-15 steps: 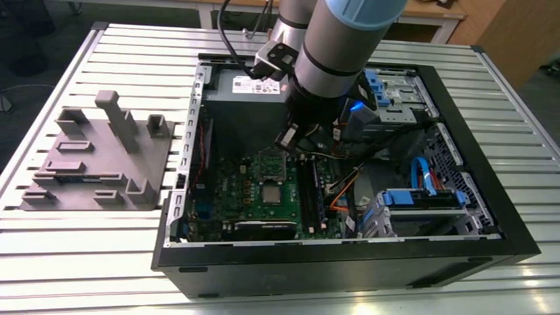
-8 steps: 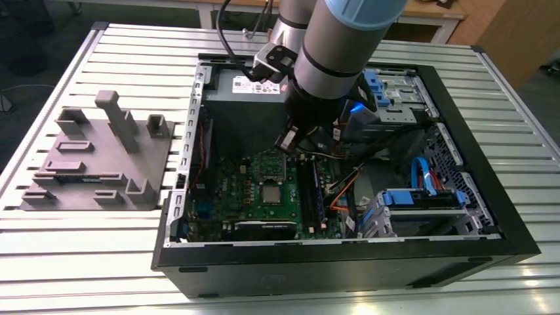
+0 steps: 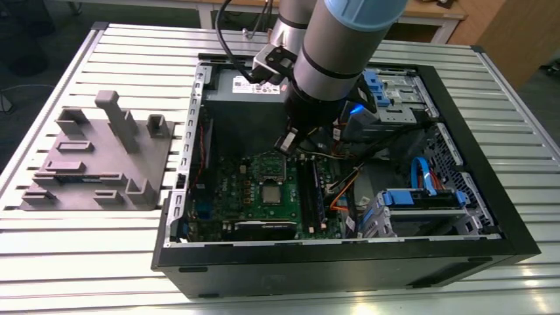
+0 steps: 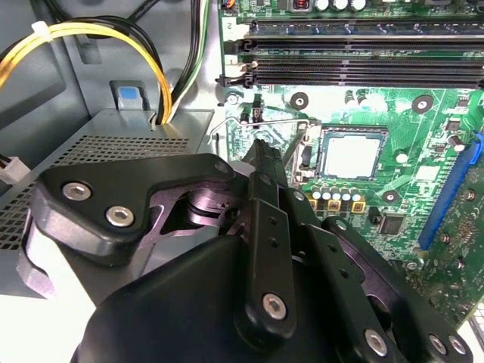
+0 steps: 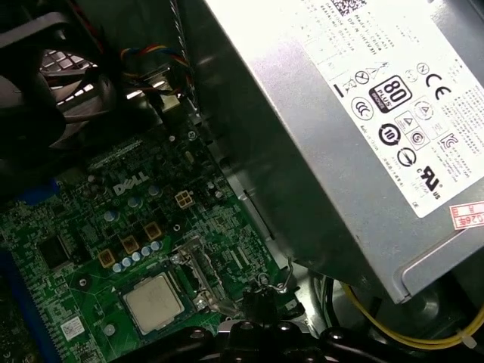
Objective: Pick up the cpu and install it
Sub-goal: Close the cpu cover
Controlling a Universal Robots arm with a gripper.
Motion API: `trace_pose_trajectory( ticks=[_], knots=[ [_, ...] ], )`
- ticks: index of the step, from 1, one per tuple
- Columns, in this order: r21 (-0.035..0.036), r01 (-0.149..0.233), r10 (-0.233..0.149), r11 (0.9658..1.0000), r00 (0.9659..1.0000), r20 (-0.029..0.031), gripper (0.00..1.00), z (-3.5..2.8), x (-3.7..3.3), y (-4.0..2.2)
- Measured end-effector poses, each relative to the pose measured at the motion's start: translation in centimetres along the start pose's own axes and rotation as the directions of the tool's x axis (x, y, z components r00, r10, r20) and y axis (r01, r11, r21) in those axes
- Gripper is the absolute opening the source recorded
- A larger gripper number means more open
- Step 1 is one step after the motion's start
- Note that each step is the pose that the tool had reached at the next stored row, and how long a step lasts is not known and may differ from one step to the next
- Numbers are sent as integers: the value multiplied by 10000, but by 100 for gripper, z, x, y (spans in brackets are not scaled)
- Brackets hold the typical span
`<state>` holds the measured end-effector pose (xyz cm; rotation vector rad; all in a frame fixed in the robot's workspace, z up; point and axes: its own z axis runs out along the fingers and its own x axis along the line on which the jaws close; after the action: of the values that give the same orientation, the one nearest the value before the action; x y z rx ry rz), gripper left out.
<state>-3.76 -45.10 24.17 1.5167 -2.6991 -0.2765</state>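
cpu (image 4: pixel 350 156) seated in socket, gripper (image 4: pixel 261 155) just beside

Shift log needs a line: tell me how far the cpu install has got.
Looks done: the cpu already lies flat in its socket on the motherboard, seen in both wrist views. In hand: nothing visibly; the pincer hangs beside the socket's open bracket, near the power supply. Left: the bracket is still raised, so the chip seems not yet clamped down.
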Motion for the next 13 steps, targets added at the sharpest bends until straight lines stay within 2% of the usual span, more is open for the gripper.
trace_pose_trajectory(
  ticks=[13],
  knots=[
    [0, -1, 1, 10000, 10000, 0, 10, -8, 49, -29]
  ],
)
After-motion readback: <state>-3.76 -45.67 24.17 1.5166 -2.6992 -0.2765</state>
